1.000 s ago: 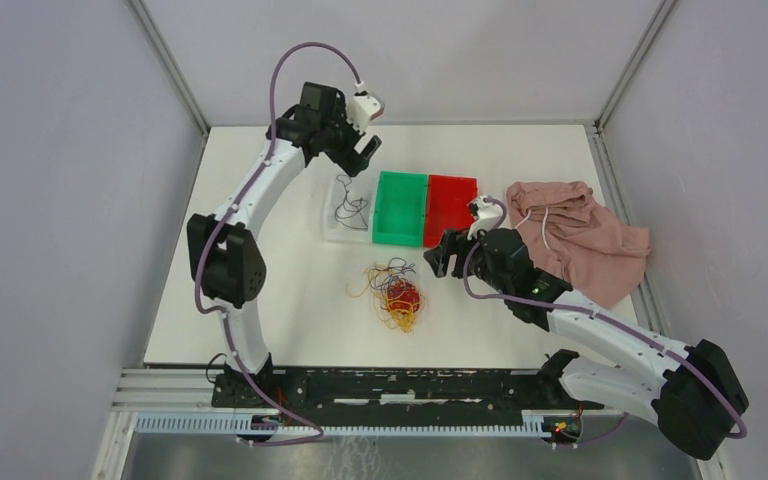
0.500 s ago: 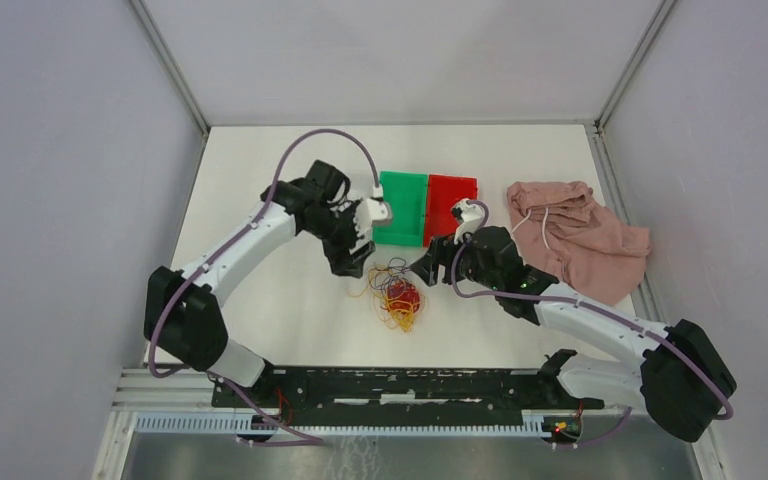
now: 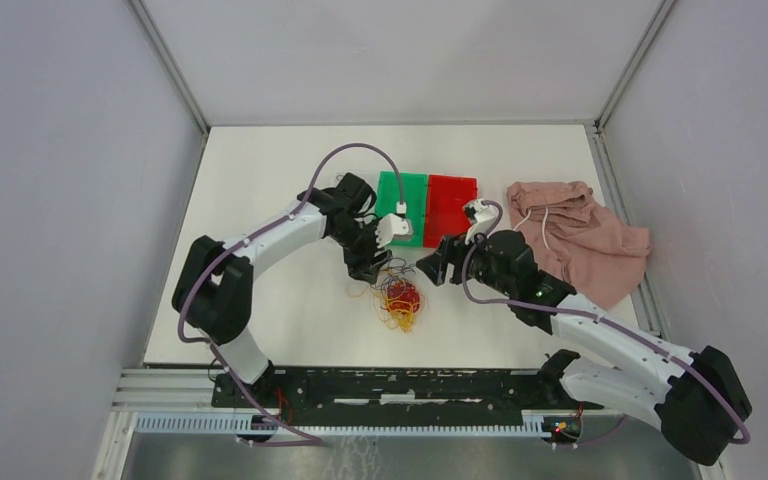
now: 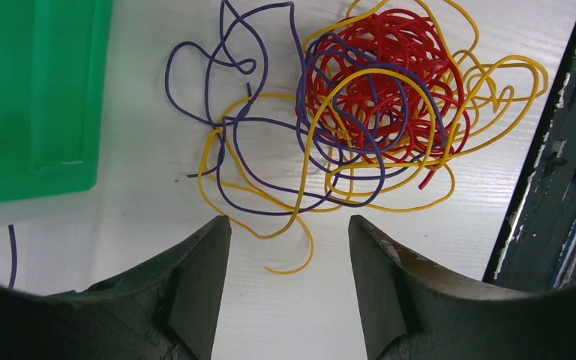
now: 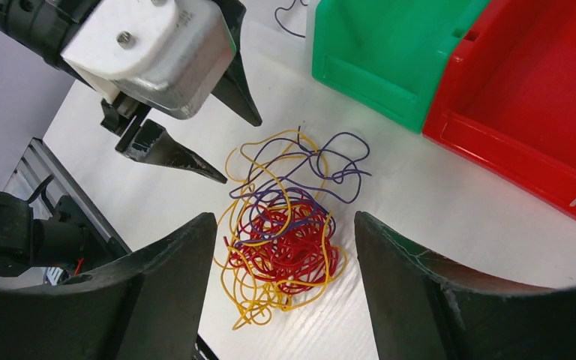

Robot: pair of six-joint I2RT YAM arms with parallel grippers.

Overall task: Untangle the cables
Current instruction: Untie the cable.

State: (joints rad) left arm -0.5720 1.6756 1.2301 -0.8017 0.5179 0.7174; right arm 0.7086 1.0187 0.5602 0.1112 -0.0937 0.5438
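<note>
The cables (image 3: 397, 295) lie in one clump on the white table: a tight red ball wound with yellow and purple loops (image 4: 375, 97). My left gripper (image 3: 370, 262) hovers at the clump's far-left edge. It is open (image 4: 289, 221), with only a loose yellow end lying on the table between the fingertips. My right gripper (image 3: 432, 268) hangs just right of the clump, open (image 5: 284, 217), the tangle (image 5: 289, 247) showing on the table between its fingers. The right wrist view also catches the left gripper (image 5: 240, 150) pointing down at the outer loops.
A green bin (image 3: 403, 176) and a red bin (image 3: 453, 180) stand side by side just behind the clump. A single purple wire (image 5: 289, 11) lies in a clear bin left of the green bin. A pink cloth (image 3: 580, 240) with a white drawstring lies to the right. The black rail (image 3: 400, 385) runs along the near edge.
My left arm has swung from the far bins down to the clump's edge, its jaws narrowing on the way. The right gripper has shifted only slightly beside the clump.
</note>
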